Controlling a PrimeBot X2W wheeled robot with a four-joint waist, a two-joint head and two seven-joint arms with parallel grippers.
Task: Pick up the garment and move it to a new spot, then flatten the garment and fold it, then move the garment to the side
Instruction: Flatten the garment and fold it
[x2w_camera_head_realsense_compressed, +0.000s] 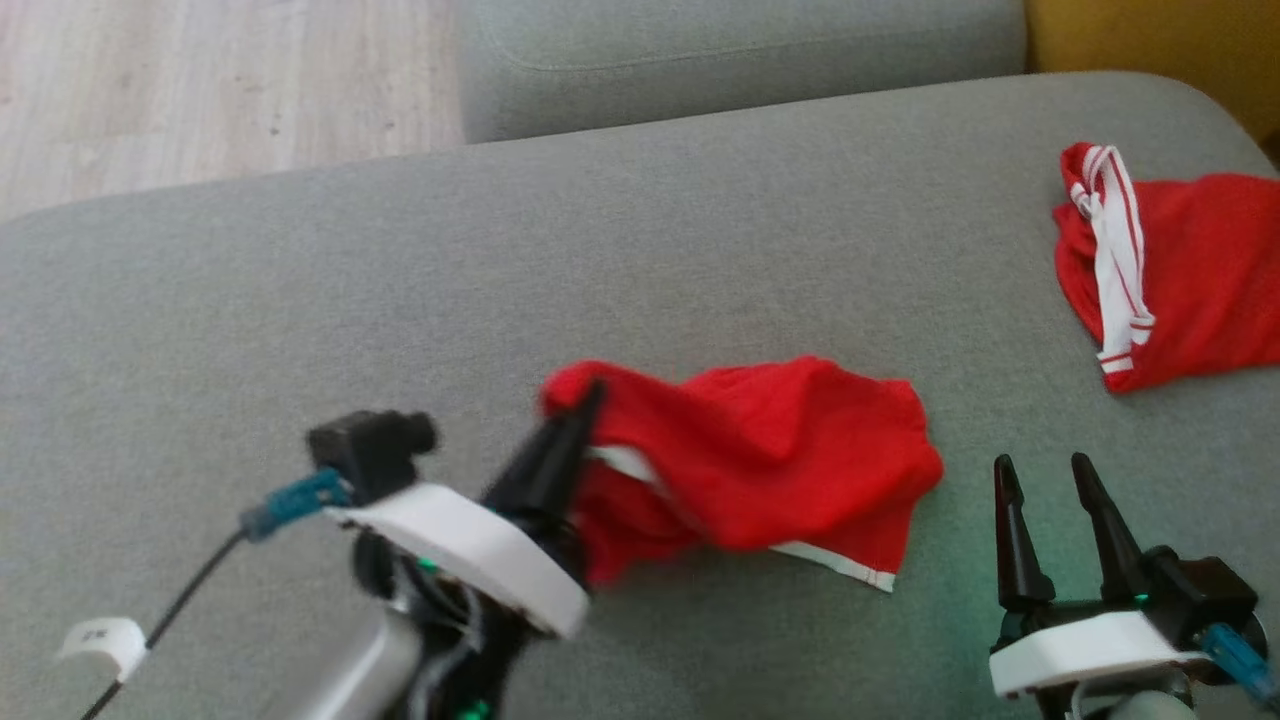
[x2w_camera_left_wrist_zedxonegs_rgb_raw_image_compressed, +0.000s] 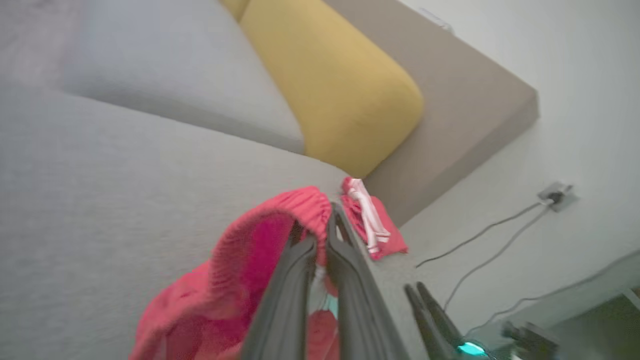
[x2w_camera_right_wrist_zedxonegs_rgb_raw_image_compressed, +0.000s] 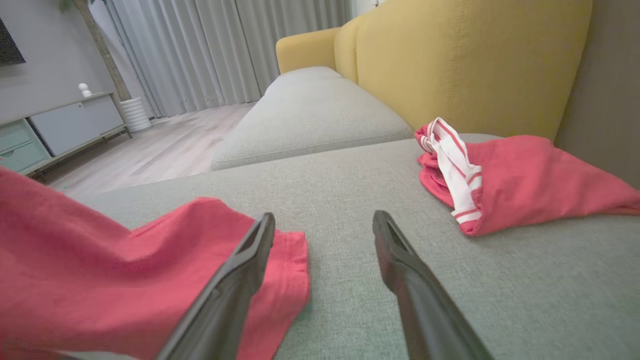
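Lower left, head view: left claw (x2w_camera_head_realsense_compressed: 588, 395), tapered dark fingers pinched shut on the ribbed waistband of the garment (x2w_camera_head_realsense_compressed: 790, 460), soft red knit with white trim, crumpled at frame centre on the grey woven sofa seat (x2w_camera_head_realsense_compressed: 500, 260). Lower right: right claw (x2w_camera_head_realsense_compressed: 1040, 465), spread wide, empty. Upper right: second red garment (x2w_camera_head_realsense_compressed: 1200, 280), white-striped. Farther back, right wrist view: rounded yellow backrest (x2w_camera_right_wrist_zedxonegs_rgb_raw_image_compressed: 475, 60).

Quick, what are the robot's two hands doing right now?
Left gripper: shut, holding the red garment by its edge.
Right gripper: open, empty.
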